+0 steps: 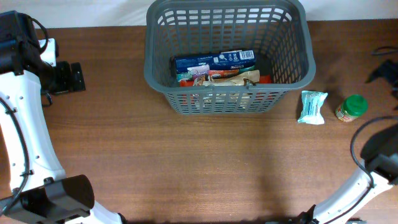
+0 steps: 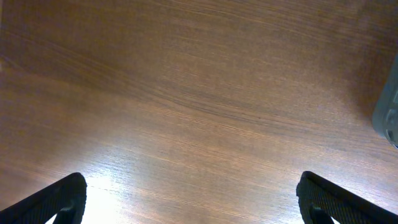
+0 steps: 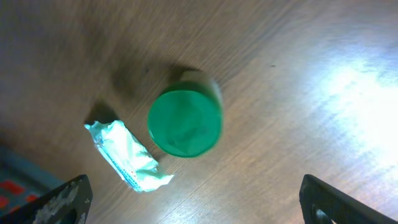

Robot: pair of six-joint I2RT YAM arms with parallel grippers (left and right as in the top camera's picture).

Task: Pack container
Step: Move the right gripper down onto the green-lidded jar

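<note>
— Grippers?
— Left gripper (image 2: 196, 205): jaws wide apart, empty, over the table (image 2: 186, 93). Right gripper (image 3: 199, 202): wide apart too, above a green-lidded jar (image 3: 185, 121) and a pale packet (image 3: 127, 155).
— The basket (image 1: 227, 101)?
— At the table's far middle, groceries inside; packet and jar just to its right.

Overhead: fixed, looks straight down from well above. Full tabletop (image 1: 186, 155) width in frame, container (image 1: 227, 56) at top centre.
Left wrist: points down, close on bare wood, left gripper (image 2: 193, 202) tips in the bottom corners.
Right wrist: points down, close over green-lidded jar (image 3: 185, 121) and pale packet (image 3: 127, 155). Overhead shares both, right of container.
</note>
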